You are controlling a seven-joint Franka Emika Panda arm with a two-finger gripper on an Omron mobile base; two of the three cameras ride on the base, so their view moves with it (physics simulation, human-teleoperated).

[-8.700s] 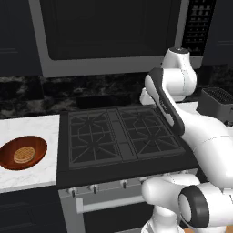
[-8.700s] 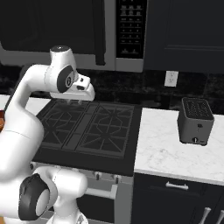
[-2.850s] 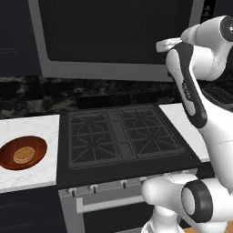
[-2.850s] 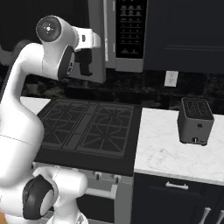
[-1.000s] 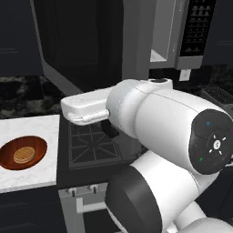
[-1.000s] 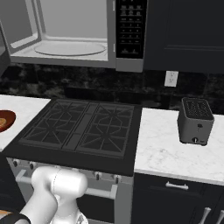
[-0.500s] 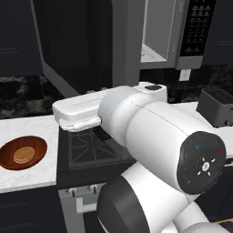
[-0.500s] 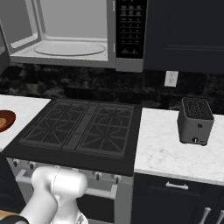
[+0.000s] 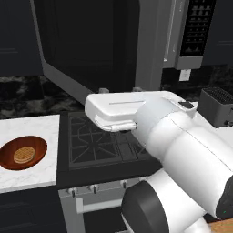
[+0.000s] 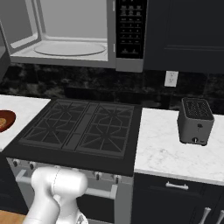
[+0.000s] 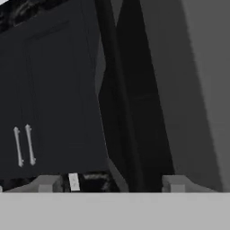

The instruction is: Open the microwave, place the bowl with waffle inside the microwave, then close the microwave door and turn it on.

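Standing open: microwave door (image 9: 86,50), microwave (image 10: 65,33) cavity bare | waffle (image 9: 24,155) in bowl (image 9: 22,152) on left counter (image 9: 27,175) | gripper (image 11: 110,184) fingers apart, grasping nothing

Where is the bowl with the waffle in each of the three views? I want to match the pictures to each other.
Left base view: the bowl sits at lower left on the white counter, with the waffle inside it, left of the stove.
Right base view: a sliver of the bowl at the left edge, mid-height.
Hand view: I cannot find the bowl here.
Shared landmark: the stove, directly right of the bowl in both base views.
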